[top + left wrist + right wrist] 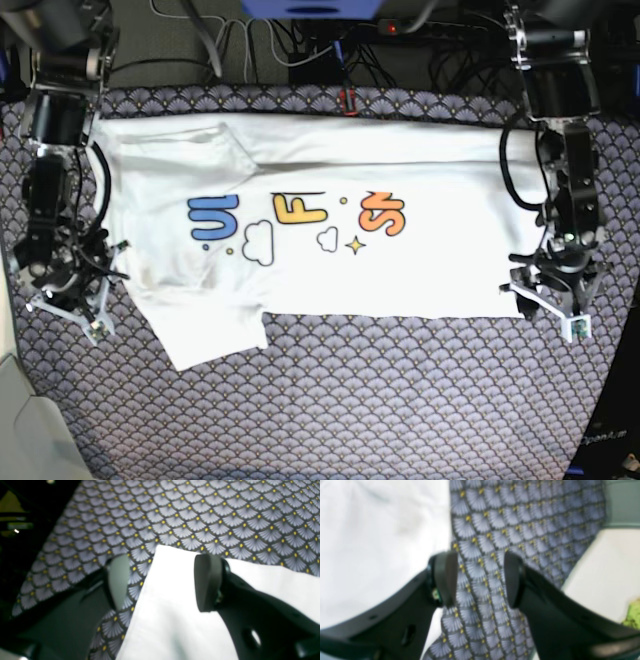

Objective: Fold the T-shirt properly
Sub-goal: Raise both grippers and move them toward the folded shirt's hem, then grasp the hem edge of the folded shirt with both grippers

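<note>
The white T-shirt lies sideways on the table, print up, its far side folded over part of the print, sleeves at the left, hem at the right. My left gripper is open at the hem's near right corner. In the left wrist view, the shirt corner lies between the open gripper's fingers. My right gripper is open beside the shirt's left edge. In the right wrist view, the right gripper hangs over patterned cloth, with the shirt just left of it. Neither gripper holds anything.
A grey fan-patterned tablecloth with yellow dots covers the table. Cables run along the back edge. A pale surface lies past the cloth's edge in the right wrist view, with something green on it.
</note>
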You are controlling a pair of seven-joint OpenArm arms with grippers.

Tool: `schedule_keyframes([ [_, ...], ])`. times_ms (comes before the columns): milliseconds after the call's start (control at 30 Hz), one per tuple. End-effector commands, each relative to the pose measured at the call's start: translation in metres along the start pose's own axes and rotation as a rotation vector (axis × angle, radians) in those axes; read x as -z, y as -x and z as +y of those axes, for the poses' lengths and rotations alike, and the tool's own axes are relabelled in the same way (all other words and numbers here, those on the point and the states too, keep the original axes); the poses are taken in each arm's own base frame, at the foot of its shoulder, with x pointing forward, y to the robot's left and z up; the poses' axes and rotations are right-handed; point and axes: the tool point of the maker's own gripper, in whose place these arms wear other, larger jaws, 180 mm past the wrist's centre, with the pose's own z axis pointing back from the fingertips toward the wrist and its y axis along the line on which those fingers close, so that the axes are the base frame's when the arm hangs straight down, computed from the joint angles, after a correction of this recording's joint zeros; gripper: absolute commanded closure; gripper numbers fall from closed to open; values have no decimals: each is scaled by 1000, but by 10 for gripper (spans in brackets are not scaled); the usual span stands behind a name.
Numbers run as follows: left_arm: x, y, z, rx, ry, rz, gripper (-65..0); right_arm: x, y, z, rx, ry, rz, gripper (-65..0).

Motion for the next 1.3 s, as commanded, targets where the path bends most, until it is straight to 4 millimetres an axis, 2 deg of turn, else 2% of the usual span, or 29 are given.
schedule_keyframes([
  [0, 4, -23, 10, 2, -23, -52, -401, -3, -15, -19, 3, 35, -29, -307],
  [67, 12, -24, 12, -6, -27, -35, -401, 7, -25, -12, 18, -3, -44, -307],
  [200, 27, -33, 14, -34, -34, -41, -401, 27, -33, -6, 64, -66, -65, -307],
  [433, 31, -35, 14, -41, -36, -54, -401, 45, -40, 4, 121, -136, -97, -307],
  [700, 31, -34, 13, -42, -33, -64, -400, 47, -40, 7, 129, -145, -107, -303],
  [867, 31, -32, 12, -43, -32, -63, -400, 48, -38, 11, 132, -153, -104, -219],
  [933, 31, -32, 12, -43, -32, -63, -400, 50, -31, 16, 132, -161, -91, -198],
  [1267, 31, -32, 12, -43, -32, -63, -400, 51, -28, 18, 132, -164, -85, -196],
])
